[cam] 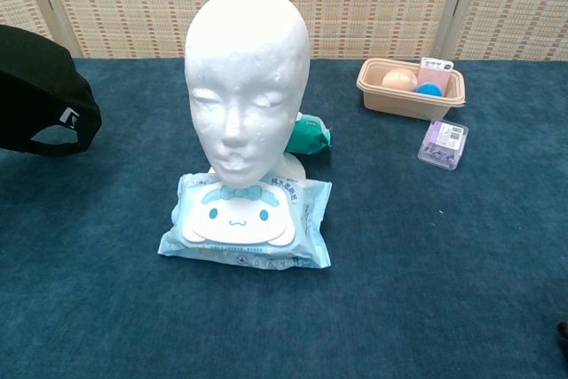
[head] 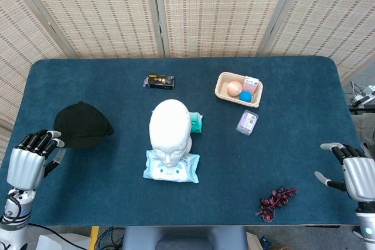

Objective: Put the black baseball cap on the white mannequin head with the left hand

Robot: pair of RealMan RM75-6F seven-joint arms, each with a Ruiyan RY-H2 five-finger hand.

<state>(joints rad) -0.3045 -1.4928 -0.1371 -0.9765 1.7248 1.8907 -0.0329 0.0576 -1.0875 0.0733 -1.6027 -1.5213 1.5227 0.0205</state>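
- Sitting at about 9 o'clock from the white mannequin head, well apart from it, the black baseball cap is held above the blue table by the left hand; in the chest view the cap looks tipped up, its rear opening facing the camera, which suggests it is being lifted rather than lying flat.
- The left hand is at the table's near-left corner, roughly 7 o'clock from the cap. Its fingers are lined up side by side and curled forward, their tips at the cap's near edge, pinching the fabric.
- The right hand sits at the far right edge, fingers spread and holding nothing, likely parked out of the way because the task belongs to the other arm.
- The head stands upright on its own base behind a wipes pack, its crown free from every side.
- My judgement: the task is under way, with the cap already gripped and being lifted. The next move is to keep a firm hold on the cap and carry it toward 3 o'clock over the crown.
- Risk: a loose pinch may let the soft cap sag or slip on the way.
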